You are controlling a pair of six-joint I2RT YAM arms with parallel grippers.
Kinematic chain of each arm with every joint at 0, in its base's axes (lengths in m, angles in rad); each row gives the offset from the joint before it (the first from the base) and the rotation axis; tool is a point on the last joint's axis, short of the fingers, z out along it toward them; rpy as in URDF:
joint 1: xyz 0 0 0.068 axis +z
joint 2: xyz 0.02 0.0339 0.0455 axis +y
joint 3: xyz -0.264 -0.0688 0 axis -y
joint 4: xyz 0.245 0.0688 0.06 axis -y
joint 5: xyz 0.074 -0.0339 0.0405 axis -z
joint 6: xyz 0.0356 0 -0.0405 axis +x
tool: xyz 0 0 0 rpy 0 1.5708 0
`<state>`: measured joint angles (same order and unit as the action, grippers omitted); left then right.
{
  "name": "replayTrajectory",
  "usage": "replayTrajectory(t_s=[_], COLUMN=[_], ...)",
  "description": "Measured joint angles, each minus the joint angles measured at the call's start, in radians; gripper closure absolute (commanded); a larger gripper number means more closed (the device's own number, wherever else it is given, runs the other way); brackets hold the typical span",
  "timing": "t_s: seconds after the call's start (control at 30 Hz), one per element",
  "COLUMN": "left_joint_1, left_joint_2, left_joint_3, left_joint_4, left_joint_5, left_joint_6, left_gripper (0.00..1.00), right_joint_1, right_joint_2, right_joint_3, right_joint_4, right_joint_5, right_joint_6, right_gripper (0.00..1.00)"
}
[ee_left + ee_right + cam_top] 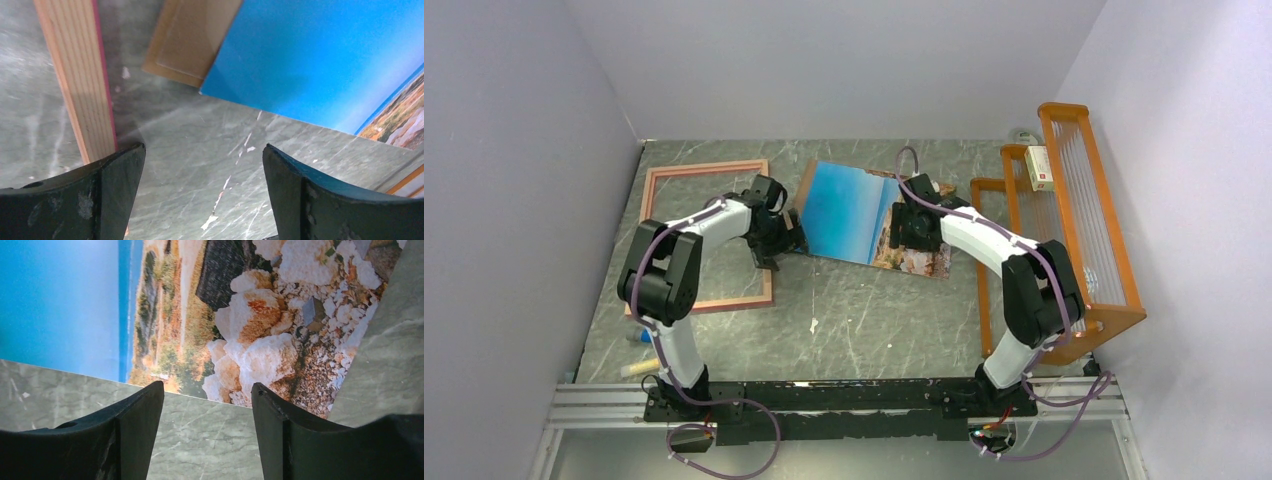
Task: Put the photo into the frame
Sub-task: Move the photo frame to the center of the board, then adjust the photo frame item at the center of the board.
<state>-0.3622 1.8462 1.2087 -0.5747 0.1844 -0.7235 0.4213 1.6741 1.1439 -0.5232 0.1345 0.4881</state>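
The frame lies flat at the left of the table, pale wood side up, and its rail shows a pink edge. The photo lies face up at the centre, blue sky toward the frame and rocks to the right. It rests partly on a brown backing board. My left gripper hovers between the frame and the photo's left corner; it is open over bare table. My right gripper is above the photo's rocky part, partly open, with the photo's edge and table between its fingers.
An orange wire rack stands along the right wall with a small white and red box on it. A pale stick-like object lies at the near left edge. Walls close in on the left, back and right.
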Motion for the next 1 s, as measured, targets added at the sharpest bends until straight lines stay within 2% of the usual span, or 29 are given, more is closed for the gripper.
replayTrajectory(t_s=[0.2, 0.43, 0.8, 1.0], left_joint_1=[0.056, 0.077, 0.078, 0.078], left_joint_2=[0.002, 0.005, 0.135, 0.153], left_joint_3=[0.055, 0.154, 0.19, 0.205], left_joint_4=[0.004, 0.05, 0.074, 0.074], left_joint_5=[0.024, 0.055, 0.064, 0.061], left_joint_6=[0.036, 0.077, 0.085, 0.105], left_gripper=[0.16, 0.31, 0.24, 0.21], right_joint_1=[0.004, -0.006, -0.042, -0.081], right_joint_2=[0.02, 0.066, 0.08, 0.08], right_joint_3=[0.0, 0.0, -0.003, -0.032], right_joint_4=[-0.022, -0.043, -0.051, -0.05], right_joint_5=[0.04, 0.101, 0.127, 0.115], right_joint_6=[-0.002, 0.002, 0.002, 0.002], right_gripper=[0.3, 0.3, 0.28, 0.28])
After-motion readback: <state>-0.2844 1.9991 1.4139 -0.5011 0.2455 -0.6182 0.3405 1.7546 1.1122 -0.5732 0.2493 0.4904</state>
